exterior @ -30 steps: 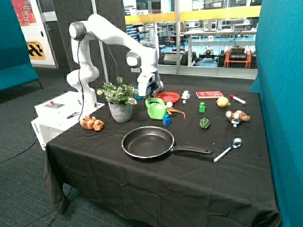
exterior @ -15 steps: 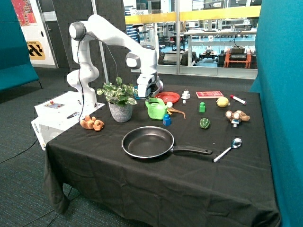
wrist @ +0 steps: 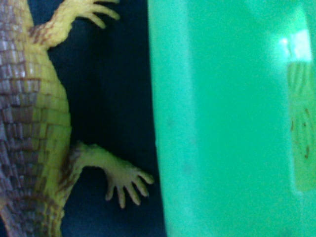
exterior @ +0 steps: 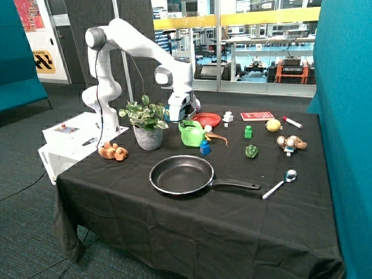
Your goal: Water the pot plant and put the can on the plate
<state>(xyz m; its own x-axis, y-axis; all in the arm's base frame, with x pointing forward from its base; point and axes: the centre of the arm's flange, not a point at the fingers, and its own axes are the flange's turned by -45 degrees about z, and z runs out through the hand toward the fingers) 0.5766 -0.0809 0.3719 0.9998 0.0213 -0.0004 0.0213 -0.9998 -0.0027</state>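
Teal partitions (exterior: 343, 87), glazed wall (exterior: 232, 40)

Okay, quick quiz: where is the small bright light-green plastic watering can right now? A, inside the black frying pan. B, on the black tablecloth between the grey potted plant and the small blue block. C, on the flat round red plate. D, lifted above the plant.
B: the light-green plastic watering can stands on the black tablecloth, the grey potted plant on one side, the small blue block on the other; the flat round red plate behind it is bare.

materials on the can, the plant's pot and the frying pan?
Can: looks like plastic, uniform bright green with a soft glare in the wrist view.
Pot: grey, matte, textured; ceramic or concrete-look, can't tell.
Frying pan: probably coated metal, black with a semi-gloss sheen.
Gripper sits low at the can.
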